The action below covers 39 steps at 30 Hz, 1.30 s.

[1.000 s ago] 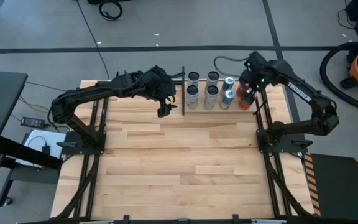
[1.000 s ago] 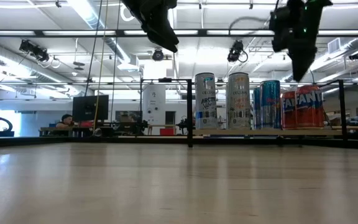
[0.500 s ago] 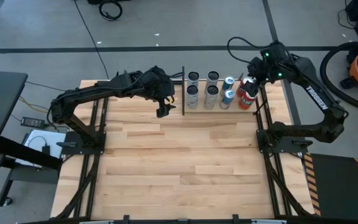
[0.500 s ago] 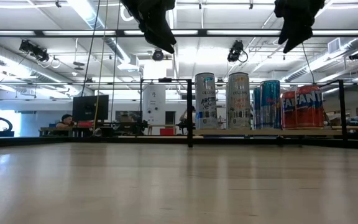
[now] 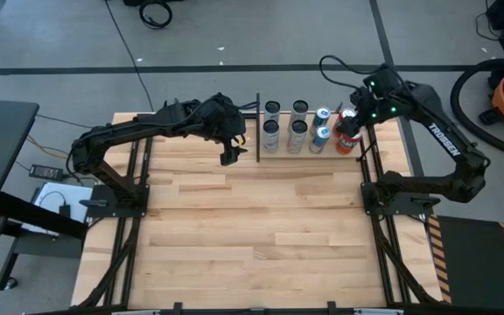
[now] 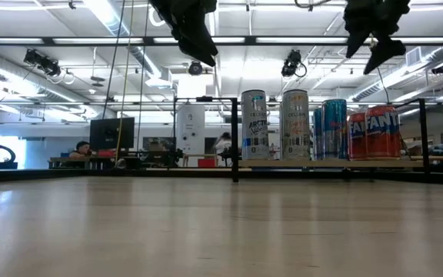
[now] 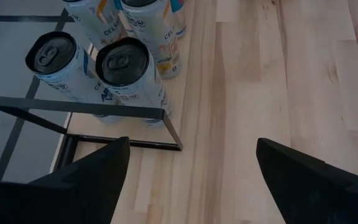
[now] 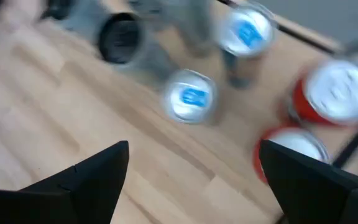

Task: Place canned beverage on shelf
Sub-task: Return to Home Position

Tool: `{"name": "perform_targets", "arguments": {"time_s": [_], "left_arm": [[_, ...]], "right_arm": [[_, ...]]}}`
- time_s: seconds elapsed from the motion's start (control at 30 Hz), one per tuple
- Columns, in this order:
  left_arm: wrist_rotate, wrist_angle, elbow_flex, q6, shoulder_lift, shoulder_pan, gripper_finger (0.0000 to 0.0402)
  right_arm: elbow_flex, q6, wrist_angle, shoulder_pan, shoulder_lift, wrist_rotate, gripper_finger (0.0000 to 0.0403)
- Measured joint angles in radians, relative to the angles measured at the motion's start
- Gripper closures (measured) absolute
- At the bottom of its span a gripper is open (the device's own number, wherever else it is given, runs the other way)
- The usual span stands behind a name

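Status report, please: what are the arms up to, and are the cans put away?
Both open, empty: left gripper beside the shelf, right gripper above the red cans. Eight cans upright on shelf. Nothing in the way.

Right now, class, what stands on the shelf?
Eight cans in pairs: four white cans, two blue cans, two red cans. The right pincer overhangs the rear red one; the shelf beneath the cans is covered.

The left tool [image 7: 192, 144] is hanging with its fingers spread wide over the tabletop [image 7: 278, 81], facing white cans [image 7: 124, 65] standing just inside the shelf [image 7: 79, 107] corner's black rods.
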Motion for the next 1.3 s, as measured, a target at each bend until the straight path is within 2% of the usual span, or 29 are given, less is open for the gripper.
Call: {"name": "perform_targets", "arguments": {"time_s": [0.2, 0.43, 0.93, 1.3], "left_arm": [[0.0, 0.0, 0.0, 0.0, 0.0, 0.0, 0.0049], [0.0, -0.001, 0.0, 0.003, 0.0, 0.0, 0.0049], [0.0, -0.014, 0.0, 0.003, 0.0, 0.0, 0.0049], [0.0, -0.016, 0.0, 0.002, 0.0, 0.0, 0.0049]], "right_arm": [[-0.049, 0.339, -0.053, -0.001, 0.0, 0.19, 0.0039], [-0.114, 0.455, -0.059, -0.001, 0.0, 0.222, 0.0039], [-0.155, 0.467, -0.045, -0.001, 0.086, 0.32, 0.004], [-0.155, 0.432, -0.048, -0.004, 0.169, 0.349, 0.004]]}}
